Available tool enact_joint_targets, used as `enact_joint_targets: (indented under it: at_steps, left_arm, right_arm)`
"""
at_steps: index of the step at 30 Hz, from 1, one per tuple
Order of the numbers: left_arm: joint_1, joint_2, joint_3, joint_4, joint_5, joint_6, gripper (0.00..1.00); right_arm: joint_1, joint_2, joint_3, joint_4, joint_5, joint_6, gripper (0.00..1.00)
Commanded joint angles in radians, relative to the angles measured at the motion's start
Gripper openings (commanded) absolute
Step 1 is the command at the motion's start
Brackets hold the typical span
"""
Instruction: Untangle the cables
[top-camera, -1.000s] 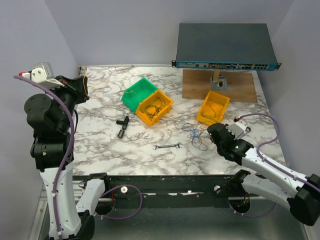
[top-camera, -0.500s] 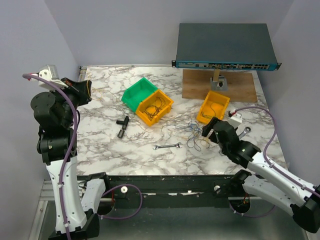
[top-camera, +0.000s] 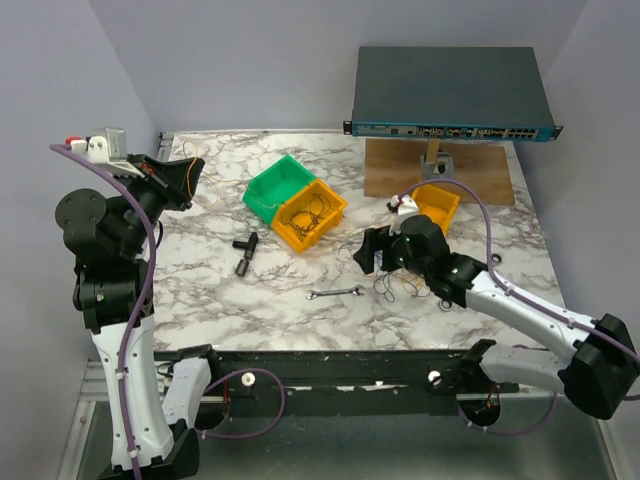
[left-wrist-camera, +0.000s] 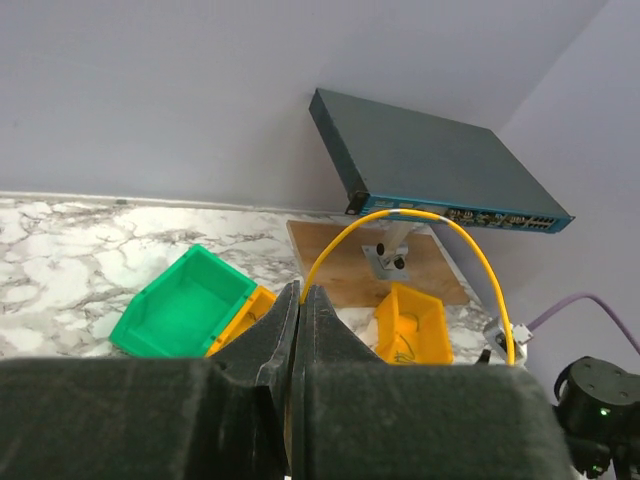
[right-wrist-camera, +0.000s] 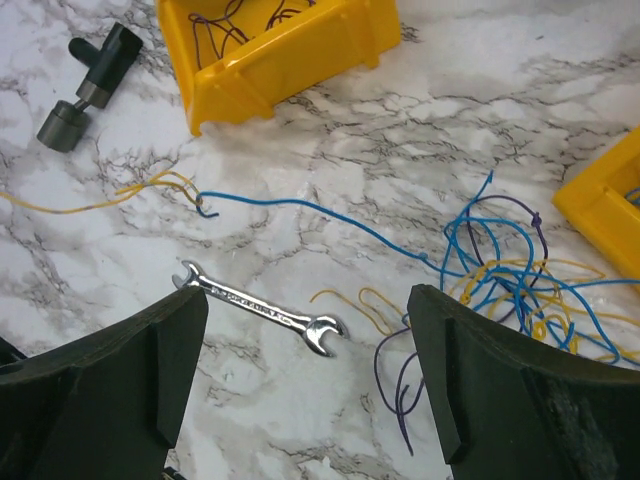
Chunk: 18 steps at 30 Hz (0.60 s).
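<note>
The cables lie as a tangle (right-wrist-camera: 505, 285) of thin blue, yellow and purple strands on the marble table, partly hidden under my right arm in the top view (top-camera: 392, 290). One blue strand (right-wrist-camera: 300, 208) trails left from it. My right gripper (right-wrist-camera: 308, 300) (top-camera: 372, 250) hovers open just left of the tangle, with nothing between its fingers. My left gripper (top-camera: 186, 170) (left-wrist-camera: 301, 290) is raised at the far left, shut on a yellow cable (left-wrist-camera: 400, 213) that arcs out from its tips.
A silver wrench (right-wrist-camera: 262, 308) (top-camera: 335, 293) lies below the right jaws. A black T-fitting (top-camera: 245, 252), a green bin (top-camera: 272, 187) and two yellow bins (top-camera: 312, 218) (top-camera: 440, 205) holding wires sit farther back. A network switch (top-camera: 450, 90) stands on a wooden board (top-camera: 490, 175).
My right gripper opened and swung left across the tangle toward the wrench. The left arm turned its shut gripper rightward, carrying the yellow cable.
</note>
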Motion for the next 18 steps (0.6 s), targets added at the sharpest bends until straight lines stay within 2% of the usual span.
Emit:
enact_joint_targets:
  at_steps: [1,11,13,14,17,18]
  left_arm:
    - [0.007,-0.021,0.040,-0.006,0.031,0.024,0.00]
    - [0.007,-0.033,0.037,0.014,0.033,0.021,0.00]
    - [0.006,-0.033,0.039,0.015,0.029,0.022,0.00]
    - [0.007,-0.032,0.039,0.014,0.026,0.024,0.00]
    - [0.007,-0.030,0.041,-0.004,-0.008,0.044,0.00]
    - [0.007,-0.029,0.043,-0.024,-0.041,0.054,0.00]
  right_arm:
    - [0.006,0.093,0.082,0.049,-0.052,-0.127,0.89]
    - [0.008,0.314,0.153,0.075,0.058,-0.121,0.86]
    - [0.008,0.328,0.141,0.099,0.085,-0.082,0.79]
    - [0.007,0.331,0.133,0.111,0.097,-0.068,0.72]
    - [0.007,0.323,0.103,0.126,0.167,-0.002,0.25]
    - [0.006,0.313,0.092,0.125,0.211,0.033,0.12]
